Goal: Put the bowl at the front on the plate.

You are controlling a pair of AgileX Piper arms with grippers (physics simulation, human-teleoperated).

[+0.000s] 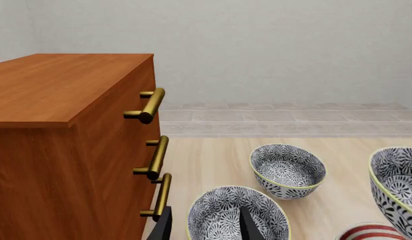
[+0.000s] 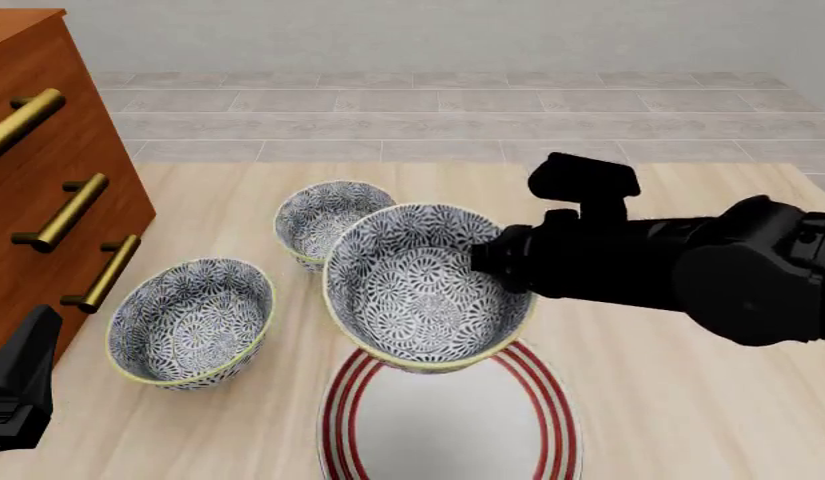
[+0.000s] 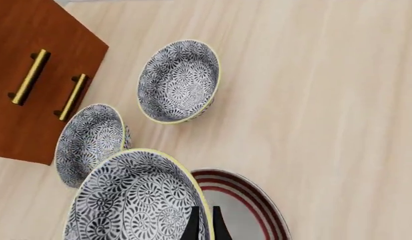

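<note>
My right gripper is shut on the rim of the patterned bowl, and its fingers pinch the yellow-green edge. The bowl hangs tilted over the rear half of the white plate with red rings, and whether it touches the plate I cannot tell. The left wrist view catches this bowl and a sliver of the plate. My left gripper is open and empty at the front left, near the dresser.
Two more patterned bowls stand on the table, one at the left and one further back. A wooden dresser with brass handles fills the left side.
</note>
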